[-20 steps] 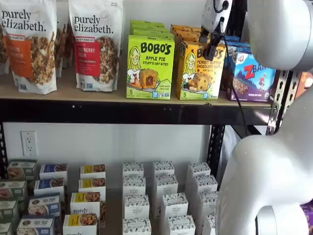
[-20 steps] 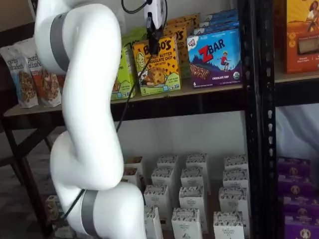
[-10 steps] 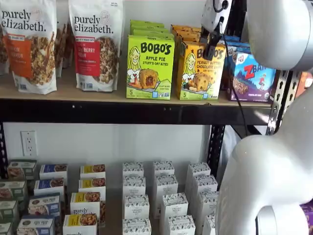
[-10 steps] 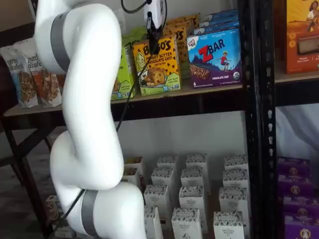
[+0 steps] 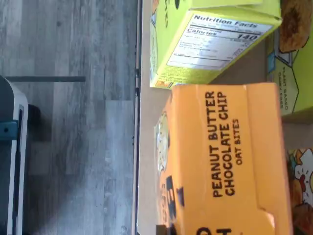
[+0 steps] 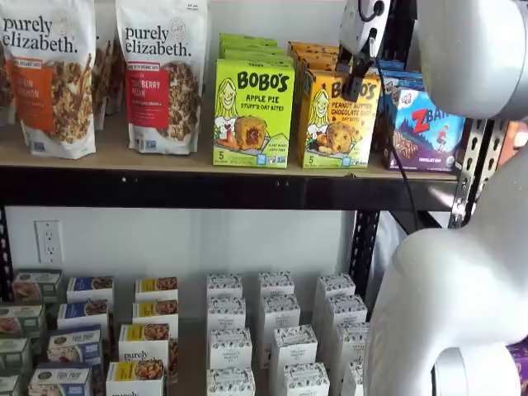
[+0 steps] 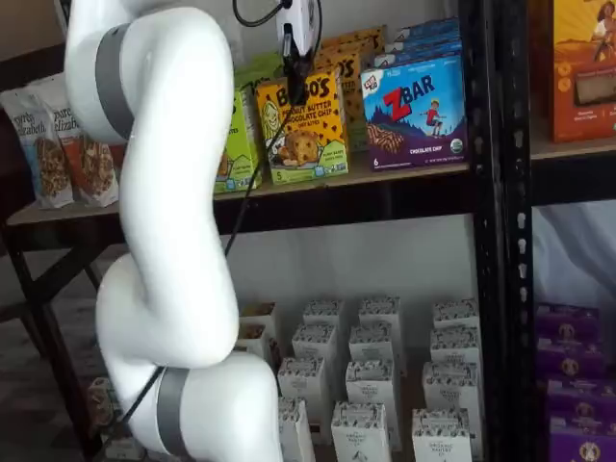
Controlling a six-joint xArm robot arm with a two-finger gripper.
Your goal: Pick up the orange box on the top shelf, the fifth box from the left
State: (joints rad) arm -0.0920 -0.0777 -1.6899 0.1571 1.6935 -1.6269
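The orange box (image 6: pixel 334 124) stands upright on the top shelf (image 6: pixel 124 157), between a lime-green Apple Pie carton and a blue ZBar box, and shows in both shelf views (image 7: pixel 308 135). The gripper (image 6: pixel 359 85) hangs at the box's upper front edge, its black fingers dark against the carton's top (image 7: pixel 298 89). The fingers show side-on, with no gap to judge. In the wrist view the box's orange top (image 5: pixel 230 156), printed "Peanut Butter Chocolate Chip", fills much of the picture close below the camera.
The Apple Pie carton (image 6: pixel 252 111) stands close on one side and the ZBar box (image 6: pixel 421 124) on the other. More cartons stand in rows behind them. Granola bags (image 6: pixel 161 74) stand further left. A black upright (image 7: pixel 491 192) rises beside the ZBar box. Small white boxes (image 6: pixel 272 330) fill the lower shelf.
The gripper has stayed still at the orange box's top. The box stays about where it was.
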